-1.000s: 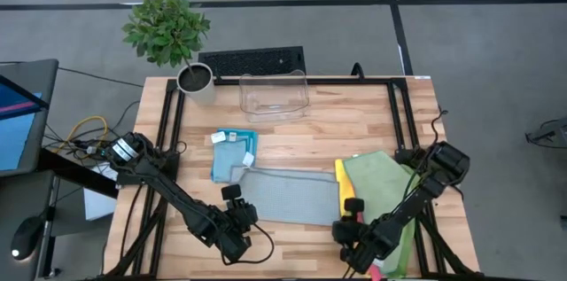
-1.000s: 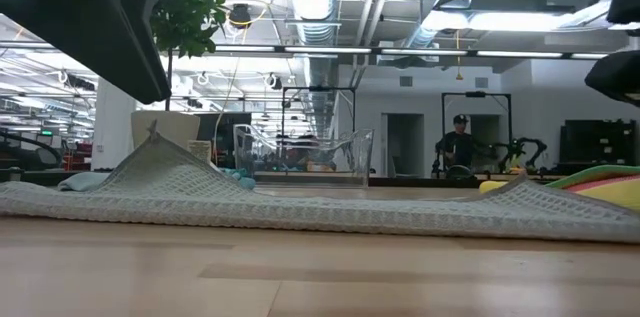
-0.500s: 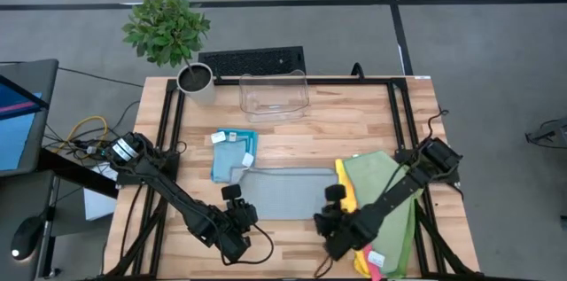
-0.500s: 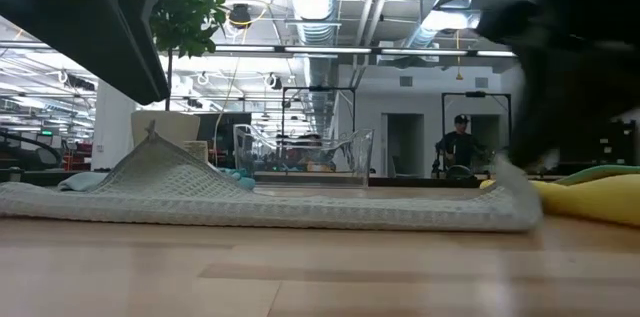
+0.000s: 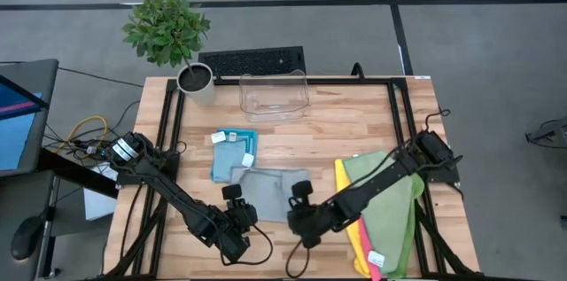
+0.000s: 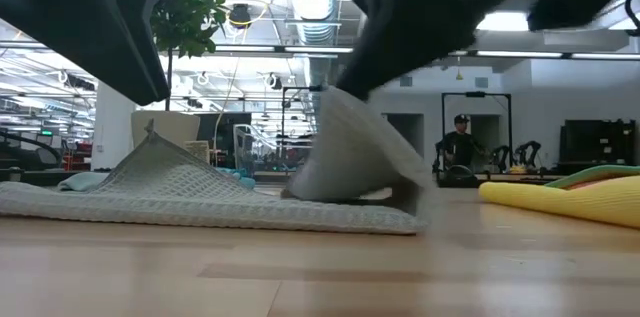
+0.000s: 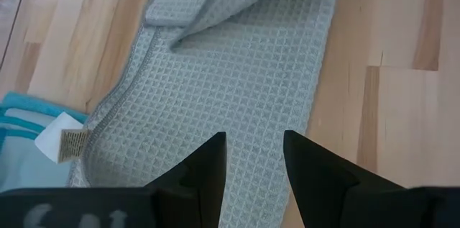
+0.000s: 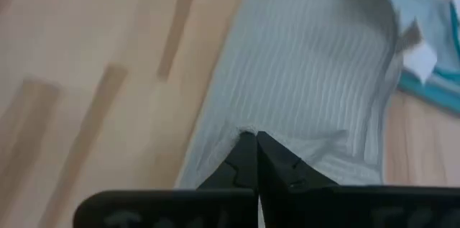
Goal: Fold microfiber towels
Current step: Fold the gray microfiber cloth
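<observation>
A grey waffle-weave microfiber towel (image 5: 266, 188) lies at the middle of the table. Its right end is lifted and doubled back over the rest. My right gripper (image 5: 298, 199) is shut on that end. At the towel's left end my left gripper (image 5: 237, 203) points down and rightward, with nothing between its fingers. A folded teal towel (image 5: 232, 152) with white tags lies just beyond the grey one, whose far left corner rests on it. Yellow, green and pink towels (image 5: 390, 201) are piled at the right. My left gripper hovers part open above the grey towel's left part, slanting down from the table's left along the towel. The narrow gap between its fingers is empty. Below the gripper the cloth rises to a peak (image 6: 152, 142); the rest lies flat. My right gripper pinches the grey towel's right end (image 8: 243, 131) between its shut fingertips, slanting down from the table's right. That end is lifted clear and hangs slack (image 6: 350, 147) below the fingers, curving down onto the layer that lies on the table.
A clear plastic bin (image 5: 275, 95) stands at the far middle. A potted plant (image 5: 195, 77) is at the far left corner, with a dark keyboard (image 5: 252, 59) beyond the table. Bare wood shows between the grey towel and the pile of towels.
My right gripper has gone up and toward the table's left, rolling as it went, and has carried the grey towel's right end with it. That end has lifted off the table and folded back over the towel's middle. The left part has stayed in place.
</observation>
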